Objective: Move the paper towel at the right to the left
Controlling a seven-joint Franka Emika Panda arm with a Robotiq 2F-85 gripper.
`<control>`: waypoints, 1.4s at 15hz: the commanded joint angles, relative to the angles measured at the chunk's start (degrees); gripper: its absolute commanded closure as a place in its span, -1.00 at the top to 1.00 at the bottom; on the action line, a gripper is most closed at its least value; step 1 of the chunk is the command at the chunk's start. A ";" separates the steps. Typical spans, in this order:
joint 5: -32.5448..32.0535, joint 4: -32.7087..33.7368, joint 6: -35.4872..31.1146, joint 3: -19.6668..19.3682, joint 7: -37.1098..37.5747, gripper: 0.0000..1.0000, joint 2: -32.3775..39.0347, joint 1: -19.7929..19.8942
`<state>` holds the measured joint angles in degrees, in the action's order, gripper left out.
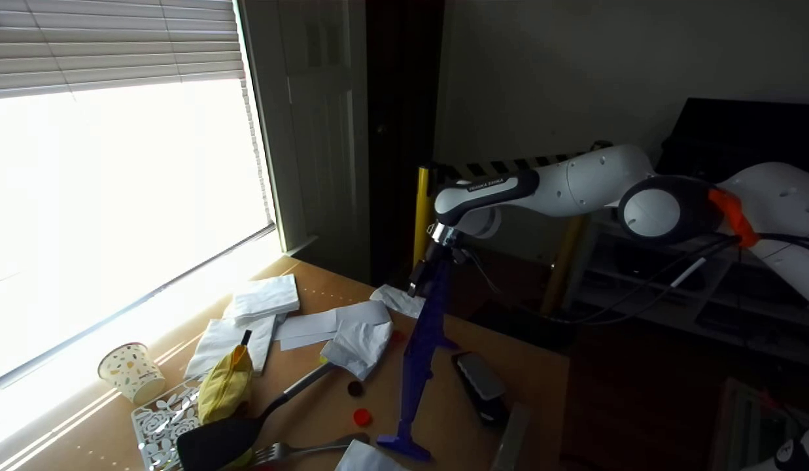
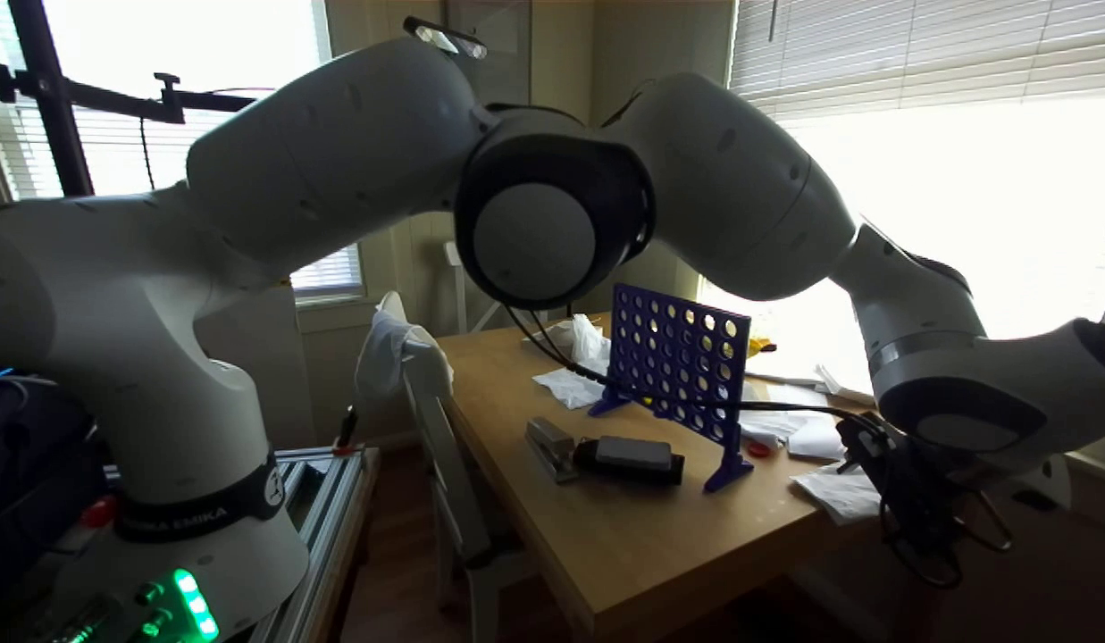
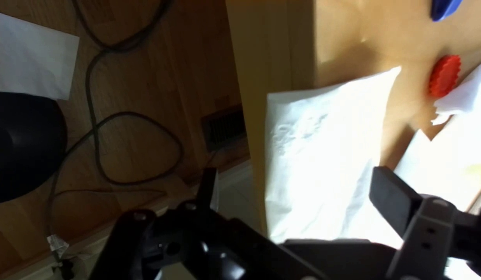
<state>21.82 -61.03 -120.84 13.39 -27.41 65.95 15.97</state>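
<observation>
Towel of crumpled, squarish white paper (image 3: pixel 326 163) lies ungripped near the upright purple plastic grid (image 1: pixel 417 360), black two-fingered gripper (image 3: pixel 296 190) spread apart (grasp and carry seemingly remain)!

Table (image 2: pixel 623 536) in all views; wrist view downward.

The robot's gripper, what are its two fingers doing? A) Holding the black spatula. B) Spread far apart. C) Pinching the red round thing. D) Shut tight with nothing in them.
B: in the wrist view the gripper is open, its black fingers on either side of a wide gap with the white paper towel showing through it.
</observation>
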 commanded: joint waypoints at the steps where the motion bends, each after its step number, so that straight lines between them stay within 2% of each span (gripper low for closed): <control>1: 1.39 7.17 5.09 2.44 -1.99 0.47 4.84 1.56; 4: 1.12 9.88 7.92 2.84 -2.09 0.02 6.38 1.49; 5: 1.12 10.56 8.48 2.89 -2.15 -0.05 6.80 1.40; 8: 1.23 12.46 10.45 3.25 -2.21 -0.15 7.77 1.26; 9: 1.38 13.06 11.10 3.47 -2.23 -0.05 8.05 1.33; 10: 1.60 13.57 11.66 3.75 -2.28 -0.05 8.14 1.45; 12: 2.22 14.29 12.51 4.49 -2.85 -0.15 8.02 1.80; 13: 2.60 14.60 13.01 4.87 -3.24 -0.32 7.79 2.00; 14: 2.50 14.14 12.97 5.81 -3.59 -0.64 7.24 2.41; 15: 2.46 14.41 13.21 6.17 -4.05 -0.67 7.11 2.40; 17: 1.76 14.93 13.78 6.62 -4.51 -0.96 7.17 2.14; 21: -0.36 14.46 13.56 5.35 -4.35 -1.00 6.85 0.50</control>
<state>22.65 -48.38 -108.75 19.10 -31.10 71.80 17.38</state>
